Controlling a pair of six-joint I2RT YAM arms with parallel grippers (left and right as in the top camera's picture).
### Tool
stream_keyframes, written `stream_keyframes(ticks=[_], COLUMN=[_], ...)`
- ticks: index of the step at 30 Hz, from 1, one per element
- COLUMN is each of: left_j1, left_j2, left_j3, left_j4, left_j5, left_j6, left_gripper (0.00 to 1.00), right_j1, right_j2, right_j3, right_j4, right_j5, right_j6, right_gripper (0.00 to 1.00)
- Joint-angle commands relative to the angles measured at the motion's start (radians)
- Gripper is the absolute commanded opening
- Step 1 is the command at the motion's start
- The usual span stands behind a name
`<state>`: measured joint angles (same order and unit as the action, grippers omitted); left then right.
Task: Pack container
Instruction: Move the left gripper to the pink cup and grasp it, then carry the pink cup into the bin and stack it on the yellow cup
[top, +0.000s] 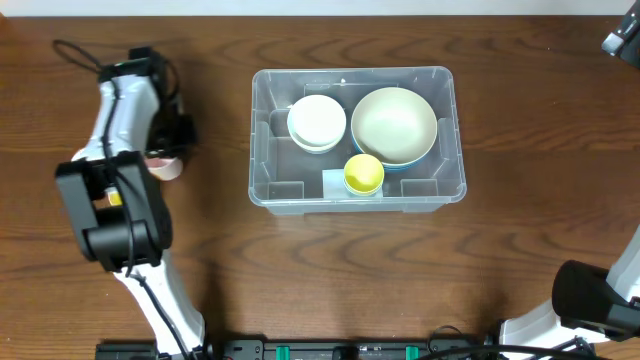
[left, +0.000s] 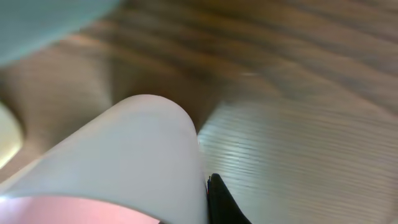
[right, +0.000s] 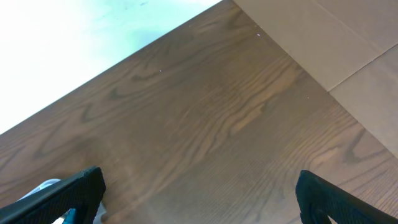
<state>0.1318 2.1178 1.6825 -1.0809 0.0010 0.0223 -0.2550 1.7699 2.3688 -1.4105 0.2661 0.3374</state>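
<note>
At the middle of the table (top: 520, 260) you have the container (top: 262, 150), standing square to the overhead camera. Inside it are a stack of white bowls (top: 318, 122) at the far left and a cream bowl (top: 393, 125) at the far right. The cream bowl sits in a blue bowl (top: 385, 165), of which you see only a thin edge. A small yellow piece (top: 364, 173) lies near the front wall; you cannot tell from above whether it is a cup or a ball.

Well to the left of the container, your left gripper (top: 172, 148) is down at a pink cup (top: 165, 168), which the arm mostly covers in the overhead view. The left wrist view is blurred and filled only at its lower left by that cup. One dark fingertip (left: 217, 199) shows tight against its wall, and the other is hidden behind it. The jaws are closed, gripping the cup's wall as far as you can see.

Your right gripper (right: 199, 176) stands wide apart with nothing between its fingers, only bare wood below. Both fingers are cut off at the bottom corners of that view.
</note>
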Motion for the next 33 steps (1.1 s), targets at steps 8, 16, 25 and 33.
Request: stream_keyframes(ticks=[8,16,25,33], left_j1=[-0.269,-0.408,-0.672,-0.843], left_j2=[-0.263,-0.500,-0.508,-0.398], left_j3=[0.064,0.064,0.040,0.038], left_j4=[-0.001,0.028,0.040,0.050], left_j5=[0.017,0.018,0.018,0.018], left_j6=[-0.038,-0.111,-0.087,-0.065], left_gripper=[0.06,0.06,0.06,0.06], right_j1=[-0.006,-0.006,-0.006,-0.006], right_j2=[-0.002,-0.002,-0.002,-0.002], right_j3=[-0.002,-0.002,-0.002,-0.002], right_j4=[0.000,0.000,0.000,0.000], right_j5=[0.011,0.011,0.011,0.011], right_j6=[0.018,0.018,0.018,0.018], right_gripper=[0.99,0.99,0.99,0.99])
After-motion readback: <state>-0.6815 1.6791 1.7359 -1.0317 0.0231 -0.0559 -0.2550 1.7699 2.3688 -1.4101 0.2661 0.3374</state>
